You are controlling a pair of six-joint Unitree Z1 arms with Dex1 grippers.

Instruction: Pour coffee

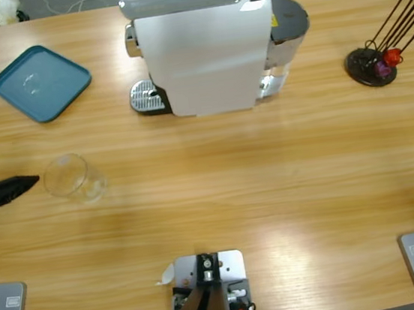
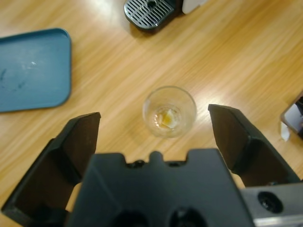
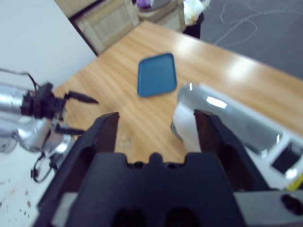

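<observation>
Clear glass tumbler (image 1: 72, 176) stands upright on the wooden worktop (image 1: 272, 192), in front of and to the left of the white coffee machine (image 1: 202, 50). The tumbler (image 2: 166, 119) is empty, seen from the left wrist view.

Left hand (image 1: 1, 167) enters from the worktop's left edge, jaws spread wide, tips just beside the tumbler but apart from it; the tumbler sits ahead of the gap, not between the jaws.

Right hand (image 3: 156, 130) is raised, looking down across the machine; its jaws stand apart, nothing held.

Blue tray (image 1: 41, 82) lies left of the machine, behind the tumbler. Black stand with thin sticks (image 1: 373, 65) sits right of the machine.
</observation>
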